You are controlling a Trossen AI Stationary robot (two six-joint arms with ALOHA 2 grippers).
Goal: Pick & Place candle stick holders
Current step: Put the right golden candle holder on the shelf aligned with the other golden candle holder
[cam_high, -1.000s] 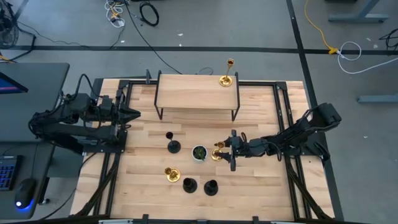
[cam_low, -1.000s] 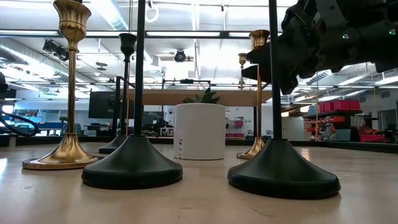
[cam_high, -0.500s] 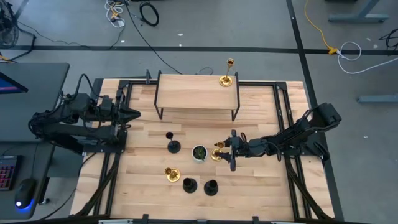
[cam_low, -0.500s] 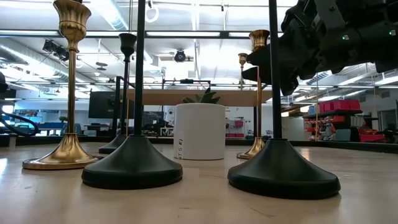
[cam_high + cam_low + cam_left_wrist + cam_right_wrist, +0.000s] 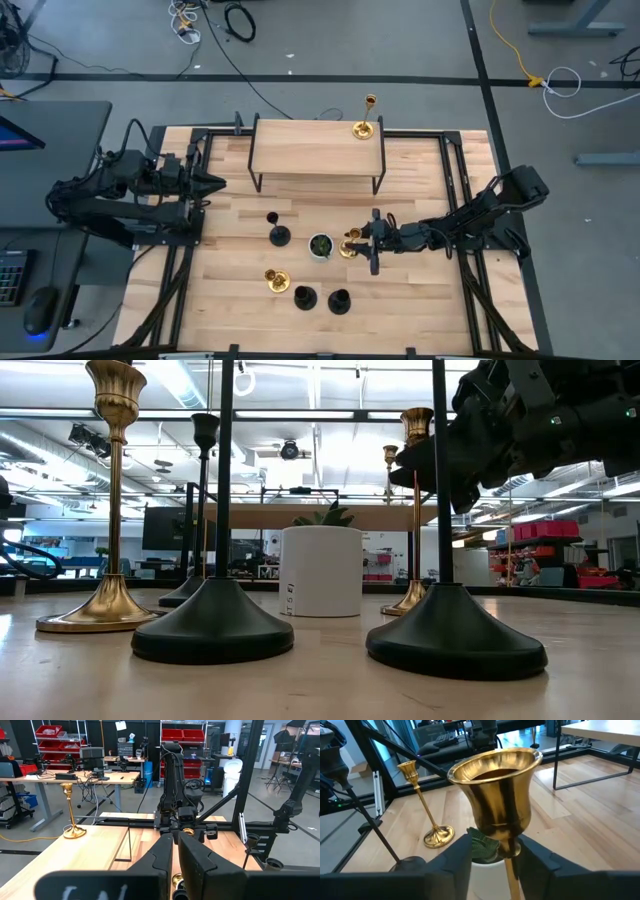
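A gold candle stick holder [image 5: 349, 245] stands upright on its base on the table, right of the white pot [image 5: 320, 245]. My right gripper [image 5: 360, 243] is open. Its fingers [image 5: 455, 857] stand on either side of the holder's thin stem [image 5: 509, 870], just under the cup [image 5: 495, 785]; I cannot tell whether they touch it. Another gold holder [image 5: 275, 280] and three black ones [image 5: 278, 235] [image 5: 304, 297] [image 5: 339, 300] stand on the table. A third gold holder [image 5: 365, 125] stands on the shelf. My left gripper [image 5: 215, 181] waits shut at the left.
A low wooden shelf on black legs [image 5: 318, 148] stands at the table's far side. Black frame rails [image 5: 455, 200] run along the table's sides. In the low view the two near black holders [image 5: 222, 510] [image 5: 440, 510] stand well apart, one to each side of the pot [image 5: 320, 570].
In the low view my right gripper has edged a little closer around the top of the gold holder. Nothing else has moved.
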